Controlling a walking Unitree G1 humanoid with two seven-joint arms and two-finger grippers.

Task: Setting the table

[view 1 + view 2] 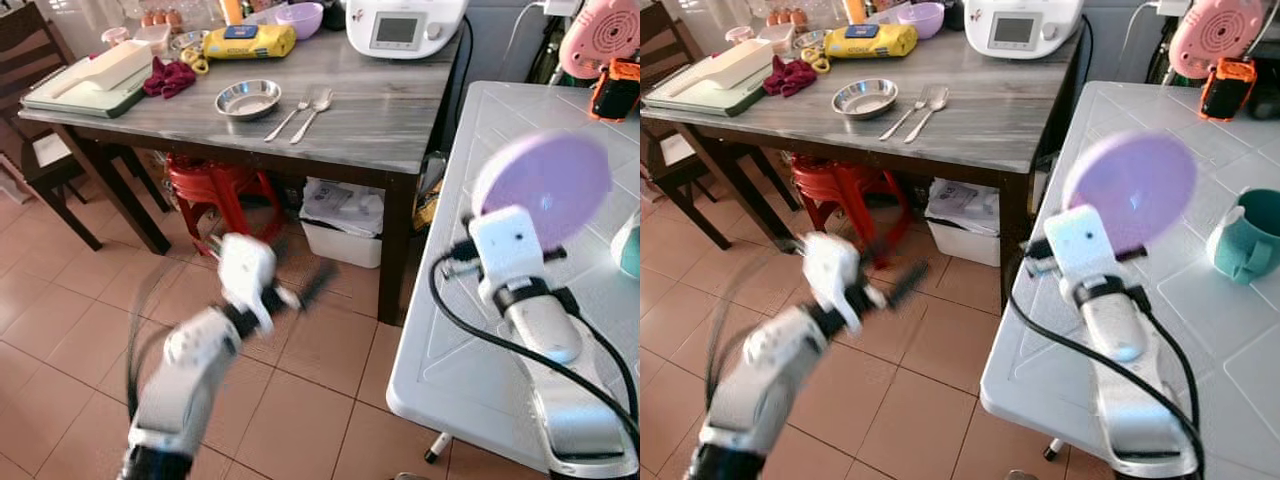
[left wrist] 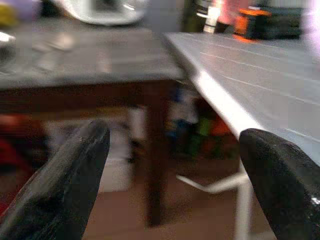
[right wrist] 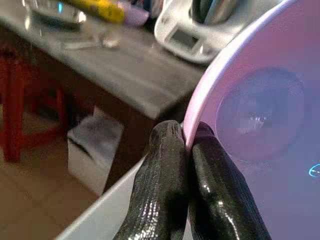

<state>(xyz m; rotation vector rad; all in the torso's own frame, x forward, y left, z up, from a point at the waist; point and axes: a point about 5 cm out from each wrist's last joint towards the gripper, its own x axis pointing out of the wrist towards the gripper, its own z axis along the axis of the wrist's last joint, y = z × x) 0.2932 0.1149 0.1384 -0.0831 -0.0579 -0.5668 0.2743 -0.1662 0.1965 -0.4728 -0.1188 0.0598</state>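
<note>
My right gripper is shut on the rim of a round purple bowl, holding it tilted on edge above the white folding table. My left gripper is open and holds nothing. It hangs blurred over the tiled floor between the two tables, with its fingers pointing toward the white table. On the grey wooden table a steel bowl sits with a fork and spoon beside it. A teal mug stands on the white table to the right of the purple bowl.
The grey table also carries a white kitchen appliance, a purple bowl, a yellow pack, a red cloth and a tray. Under it stand red stools and a white bin. A dark chair is at the left.
</note>
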